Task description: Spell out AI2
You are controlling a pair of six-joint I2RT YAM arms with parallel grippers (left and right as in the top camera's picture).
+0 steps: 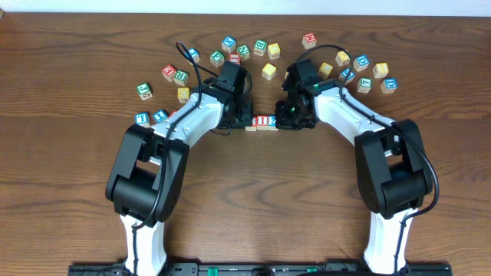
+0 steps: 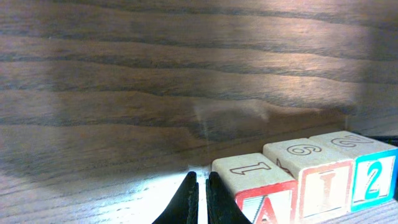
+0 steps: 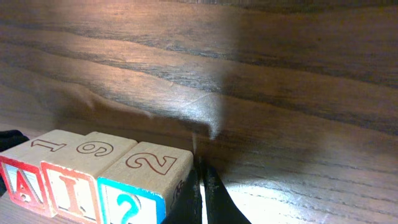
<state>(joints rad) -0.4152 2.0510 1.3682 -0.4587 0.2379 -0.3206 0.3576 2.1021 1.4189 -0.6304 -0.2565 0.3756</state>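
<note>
Three wooden letter blocks stand in a straight row near the middle of the wooden table, side faces touching. The A block has a red border, the I block next to it is also red, and the 2 block has a blue border. Their far side faces carry outlined numerals. In the overhead view the row lies between the two arm heads.

The left gripper sits low over the tabletop just beside the A end of the row. Its fingers are drawn together with only a thin slit between them, and they clasp nothing. Whether it touches the A block cannot be told.

The right gripper sits just beside the 2 end, its fingers likewise pressed together and empty. Each wrist light throws a bright patch on the wood beside its fingers.

Loose letter blocks lie scattered in an arc on the far side of the table, well apart from the row. Two blue-faced blocks sit side by side off to the left arm's outer side.
</note>
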